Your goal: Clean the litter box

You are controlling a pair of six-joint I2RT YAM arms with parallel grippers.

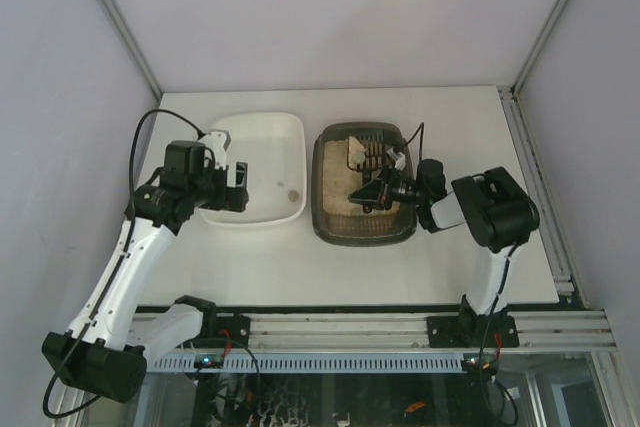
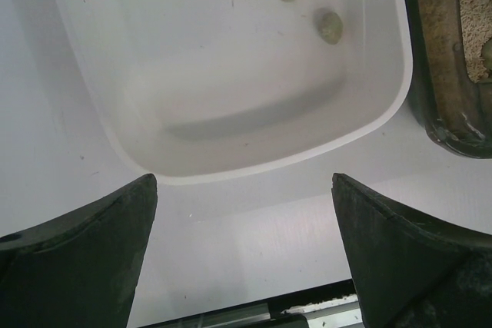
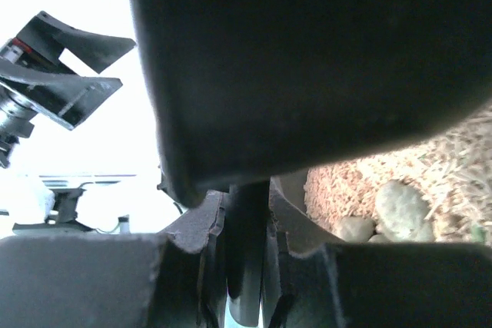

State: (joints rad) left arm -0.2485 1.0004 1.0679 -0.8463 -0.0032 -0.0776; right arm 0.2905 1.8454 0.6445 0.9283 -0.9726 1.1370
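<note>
My right gripper point(image 1: 378, 192) is clamping the black scoop point(image 1: 366, 159) in the litter box point(image 1: 318, 209), which is sitting at 3 o'clock from the white tray point(image 1: 265, 132); my left gripper point(image 2: 244, 190) is hovering wide open by that tray's rim.

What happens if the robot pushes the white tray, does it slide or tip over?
The white tray would probably slide easily: it looks like smooth plastic on a smooth table. It likely feels light, holding only two small lumps. Low and wide, it seems unlikely to tip.

A robot lab cell: white table point(image 1: 330, 267) walled by plain panels point(image 1: 60, 97), aluminium rail point(image 1: 350, 330) in front.
</note>
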